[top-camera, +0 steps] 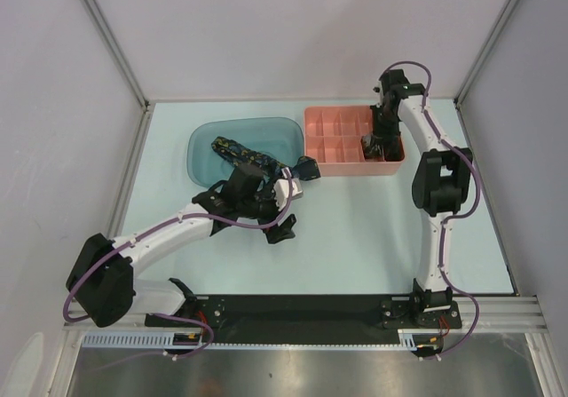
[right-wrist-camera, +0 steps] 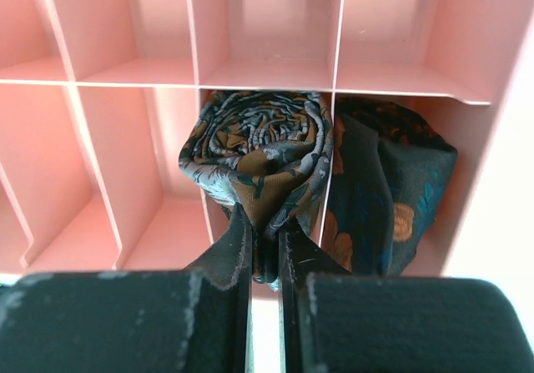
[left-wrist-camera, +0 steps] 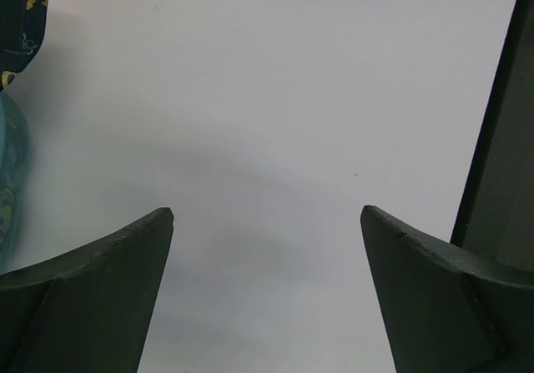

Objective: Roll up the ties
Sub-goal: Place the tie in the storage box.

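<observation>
A rolled tie (right-wrist-camera: 254, 143), brown with grey leaf pattern, sits in a compartment of the pink divided box (right-wrist-camera: 125, 131). My right gripper (right-wrist-camera: 265, 223) is shut on its lower fold, inside the box's right end (top-camera: 377, 141). A second rolled tie (right-wrist-camera: 388, 194), dark with teal and orange flowers, fills the compartment to its right. An unrolled navy tie (top-camera: 241, 154) with yellowish specks lies in the teal tray (top-camera: 209, 144); its end shows in the left wrist view (left-wrist-camera: 21, 22). My left gripper (top-camera: 297, 199) (left-wrist-camera: 267, 214) hangs open over bare table just in front of the tray's right end, holding nothing.
The pink box (top-camera: 324, 135) stands at the back right, touching the tray's right side. The teal tray's rim (left-wrist-camera: 12, 164) shows at the left edge of the left wrist view. A dark frame post (left-wrist-camera: 501, 139) stands at its right. Enclosure walls surround the table.
</observation>
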Controlling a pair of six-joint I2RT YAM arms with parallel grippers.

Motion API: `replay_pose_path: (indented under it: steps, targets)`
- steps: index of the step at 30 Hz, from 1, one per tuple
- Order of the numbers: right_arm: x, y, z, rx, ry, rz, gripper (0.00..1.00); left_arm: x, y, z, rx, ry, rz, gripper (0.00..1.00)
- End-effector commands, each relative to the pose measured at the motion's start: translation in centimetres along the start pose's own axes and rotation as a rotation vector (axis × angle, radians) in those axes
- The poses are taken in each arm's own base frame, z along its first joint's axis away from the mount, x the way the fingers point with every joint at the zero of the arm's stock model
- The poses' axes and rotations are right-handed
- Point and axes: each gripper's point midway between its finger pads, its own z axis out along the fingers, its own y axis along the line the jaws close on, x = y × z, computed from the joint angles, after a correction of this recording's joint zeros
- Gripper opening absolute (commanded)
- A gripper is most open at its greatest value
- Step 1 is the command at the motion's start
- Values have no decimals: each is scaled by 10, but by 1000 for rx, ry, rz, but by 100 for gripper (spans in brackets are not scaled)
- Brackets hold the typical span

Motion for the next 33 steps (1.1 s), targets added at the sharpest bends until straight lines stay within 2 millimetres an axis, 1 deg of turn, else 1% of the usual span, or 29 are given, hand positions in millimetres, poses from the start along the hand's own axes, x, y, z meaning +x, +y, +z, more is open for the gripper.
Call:
replay_pose_path:
  steps: [1, 5, 6, 10, 13, 14, 16, 17, 19, 21, 22, 23, 25, 27, 28, 29, 30, 31, 32, 33]
  targets:
    - [27, -10, 49, 54, 114, 3, 0, -13, 3, -8, -22, -58, -3, 100]
    - [29, -11, 55, 54, 121, 9, 0, -13, 2, -8, -18, -57, -6, 99]
    - [29, -8, 55, 43, 121, 7, 0, -14, 3, -7, -18, -57, -6, 100]
    - [23, -2, 51, 23, 106, -2, 1, -14, 3, -7, -16, -54, -4, 99]
    - [13, 4, 40, 0, 72, -2, 15, -15, 3, -7, -13, -55, 0, 100]
    - [7, 8, 34, -12, 50, -6, 24, -16, 3, -7, -16, -54, 2, 100]
    - [-2, 13, 22, -30, 20, -13, 28, -19, 4, -8, -17, -56, 10, 100]
    - [-6, 15, 16, -34, 7, -16, 35, -20, 5, -8, -17, -56, 12, 100]
    - [-18, 19, 0, -46, -38, -31, 45, -23, 6, -8, -18, -59, 19, 100]
    - [-26, 22, -11, -57, -67, -42, 47, -24, 6, -7, -14, -61, 20, 99]
    - [-30, 22, -18, -57, -84, -45, 50, -25, 6, -6, -14, -61, 19, 100]
    - [-31, 25, -22, -70, -86, -49, 51, -25, 6, -5, -9, -61, 15, 100]
    - [-38, 24, -35, -76, -115, -54, 51, -28, 5, -5, -4, -69, 11, 100]
    - [-43, 28, -46, -103, -137, -60, 52, -32, 8, -5, -14, -73, 10, 100]
    - [-46, 30, -53, -112, -153, -62, 56, -33, 9, -6, -18, -73, 0, 100]
    - [-51, 35, -65, -139, -178, -78, 58, -34, 10, -6, -21, -74, -7, 100]
    - [-52, 39, -71, -159, -189, -83, 60, -39, 10, -8, -15, -78, -11, 100]
    - [-59, 41, -80, -174, -222, -89, 65, -41, 10, -9, -7, -79, -21, 100]
    - [-63, 46, -96, -205, -255, -101, 69, -45, 14, -12, -11, -85, -31, 100]
    - [-66, 46, -102, -219, -277, -110, 73, -55, 16, -15, -6, -97, -44, 100]
